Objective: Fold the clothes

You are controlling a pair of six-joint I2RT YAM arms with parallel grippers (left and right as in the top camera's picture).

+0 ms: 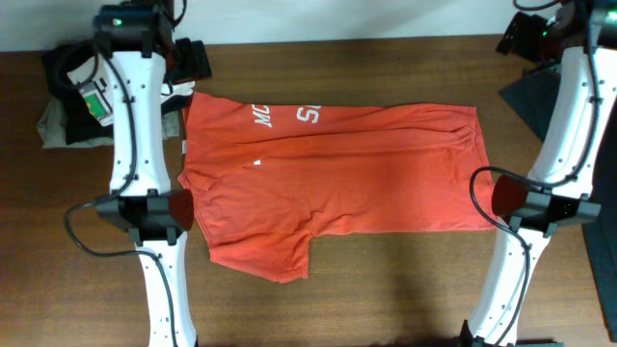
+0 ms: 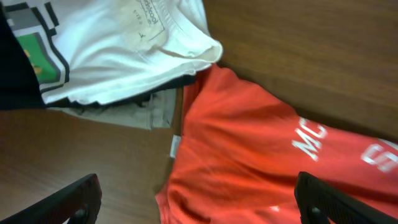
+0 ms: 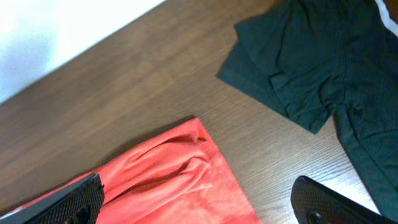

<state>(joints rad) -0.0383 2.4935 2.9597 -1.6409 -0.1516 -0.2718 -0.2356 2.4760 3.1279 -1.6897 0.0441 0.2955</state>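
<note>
- I read only "MC" and "S" on the red-orange T-shirt (image 1: 337, 164); the rest is hidden.
- Left gripper (image 2: 199, 208) and right gripper (image 3: 199, 205): fingers wide apart.
- The dark garment (image 3: 298, 62) runs off-frame.

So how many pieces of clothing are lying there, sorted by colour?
Orange: 1, the T-shirt
White: 1, the white shirt
Grey-beige: 1, the cloth under it
Dark: 2 that show, the left garment and the right garment
Total: 5, though the piles may hide more.
</note>
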